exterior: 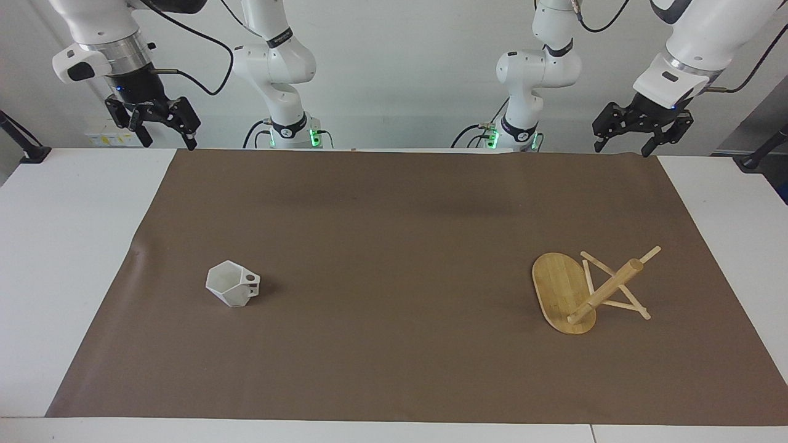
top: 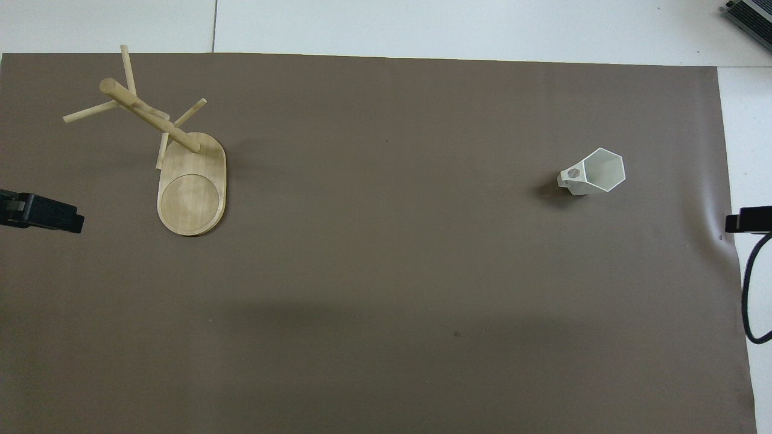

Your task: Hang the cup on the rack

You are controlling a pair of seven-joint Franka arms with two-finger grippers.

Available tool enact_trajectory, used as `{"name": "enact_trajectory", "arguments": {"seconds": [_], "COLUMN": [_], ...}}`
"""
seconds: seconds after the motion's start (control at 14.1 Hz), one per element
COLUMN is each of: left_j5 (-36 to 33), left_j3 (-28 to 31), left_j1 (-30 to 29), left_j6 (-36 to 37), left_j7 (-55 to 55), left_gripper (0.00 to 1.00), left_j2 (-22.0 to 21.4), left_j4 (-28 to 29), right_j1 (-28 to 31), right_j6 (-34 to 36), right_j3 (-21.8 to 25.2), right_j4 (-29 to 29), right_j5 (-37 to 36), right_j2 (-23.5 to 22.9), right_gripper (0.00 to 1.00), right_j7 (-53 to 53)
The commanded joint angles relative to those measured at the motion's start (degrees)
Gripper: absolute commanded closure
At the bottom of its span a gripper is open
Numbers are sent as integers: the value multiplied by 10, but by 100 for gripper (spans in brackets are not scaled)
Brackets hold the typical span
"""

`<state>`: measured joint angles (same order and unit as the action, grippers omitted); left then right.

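The white faceted cup (exterior: 233,284) (top: 592,172) stands upright on the brown mat toward the right arm's end of the table, its pierced handle pointing to the left arm's end. The bamboo rack (exterior: 563,294) (top: 192,191) stands on its oval base toward the left arm's end, with the post and thin pegs at the base's end farther from the robots. My right gripper (exterior: 169,141) (top: 748,219) hangs open in the air over the right arm's end of the mat, with nothing in it. My left gripper (exterior: 622,149) (top: 42,212) waits likewise, open and holding nothing. Both are well apart from cup and rack.
A brown mat (exterior: 394,234) covers most of the white table (exterior: 68,246). A black cable (top: 751,289) hangs at the right arm's end. Black clamp arms (exterior: 28,147) sit at the table's corners by the robots.
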<state>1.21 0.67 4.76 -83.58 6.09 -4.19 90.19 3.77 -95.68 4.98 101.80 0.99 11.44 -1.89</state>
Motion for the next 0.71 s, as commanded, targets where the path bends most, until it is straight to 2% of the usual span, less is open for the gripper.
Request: {"name": "enact_trajectory", "arguments": {"seconds": [0.0, 0.64], "left_j5": [-9, -9], "left_j3": [4, 7], "left_j1": [7, -14], "left_j6": [3, 3], "left_j7": [-9, -6], "left_gripper": [0, 0], "left_j2": [-11, -16], "left_j4": [9, 17], "right_j1": [3, 3], "right_j6": [-14, -11], "right_j3": [-4, -4], "right_j4": [21, 17], "right_j5": [-11, -10], "right_j2": [16, 16], "right_gripper": [0, 0], "right_j7": [-13, -8]}}
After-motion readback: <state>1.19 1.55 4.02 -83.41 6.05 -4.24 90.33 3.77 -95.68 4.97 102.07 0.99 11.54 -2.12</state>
